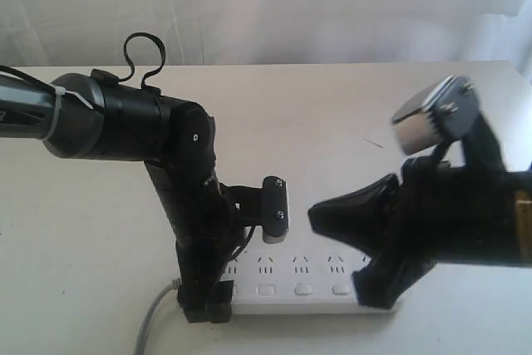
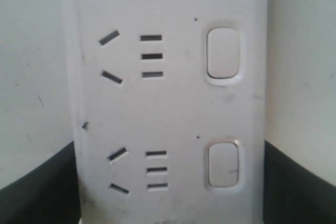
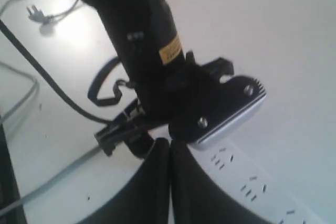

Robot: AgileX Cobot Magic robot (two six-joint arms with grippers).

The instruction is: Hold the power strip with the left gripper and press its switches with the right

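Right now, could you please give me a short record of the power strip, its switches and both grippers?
power strip: flat on the table, grey cord leaving the held end
left gripper: jaws astride the strip's cord end, shut on it
right gripper: jaws shut, tips over the strip; contact with a switch not visible
switches: white row along one long edge; on or off cannot be told
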